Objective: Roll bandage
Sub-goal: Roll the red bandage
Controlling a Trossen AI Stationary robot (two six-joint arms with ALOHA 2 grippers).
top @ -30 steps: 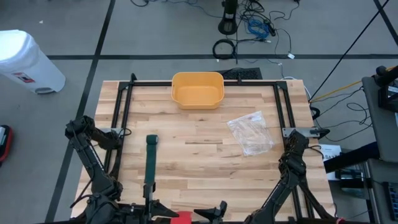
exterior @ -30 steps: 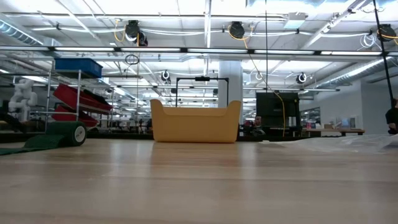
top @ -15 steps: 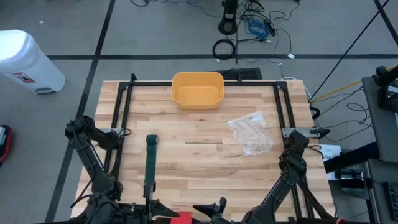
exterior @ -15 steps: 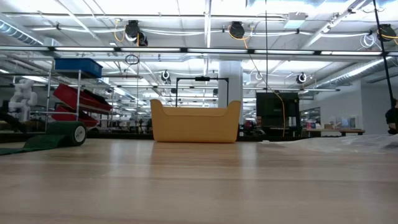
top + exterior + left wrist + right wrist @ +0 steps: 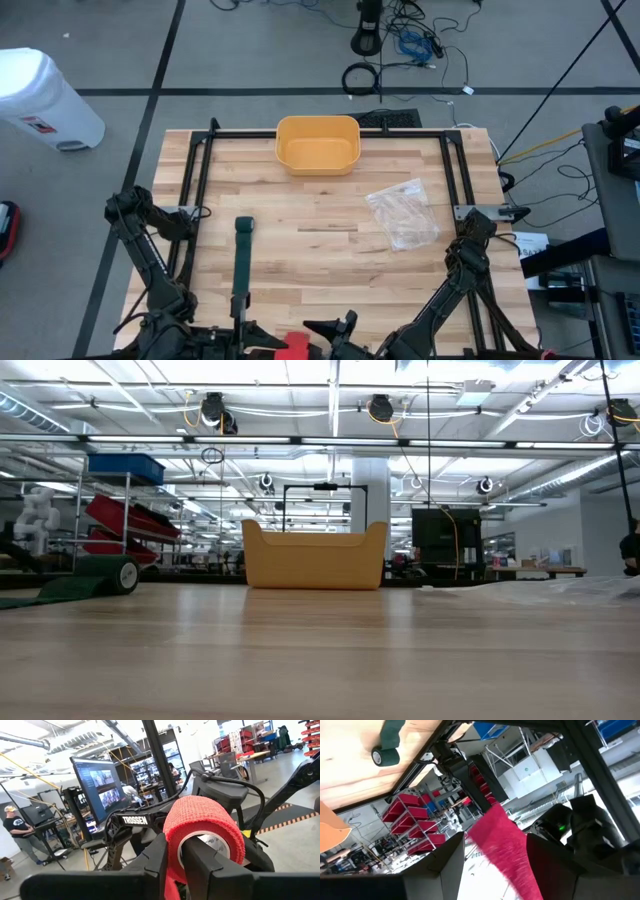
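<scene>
A red bandage roll (image 5: 205,822) is held off the table at its near edge by my left gripper (image 5: 175,845), shut on it (image 5: 293,347). A loose red strip (image 5: 502,847) runs between the two spread fingers of my right gripper (image 5: 495,837), which is open just right of the roll (image 5: 336,328). A green bandage (image 5: 241,262) lies partly unrolled on the table's left half, its rolled end (image 5: 243,227) at the far end, resting on the wood. My left gripper holds the red roll by its wall (image 5: 172,870), one finger (image 5: 200,862) inside the hollow core and one (image 5: 150,865) outside. The roll is lifted clear at the fingers' free ends, its open core facing back along them. My right gripper: I cannot tell whether its fingers touch the red strip.
A yellow bin (image 5: 317,122) stands at the table's far middle. A crumpled clear plastic bag (image 5: 403,212) lies on the right half. A black frame (image 5: 200,180) runs along the table's sides and far edge. Bare wood lies in the middle.
My right gripper has moved mainly toward the table's far side and a little up, closer to the red roll. My left gripper and the roll have kept still.
</scene>
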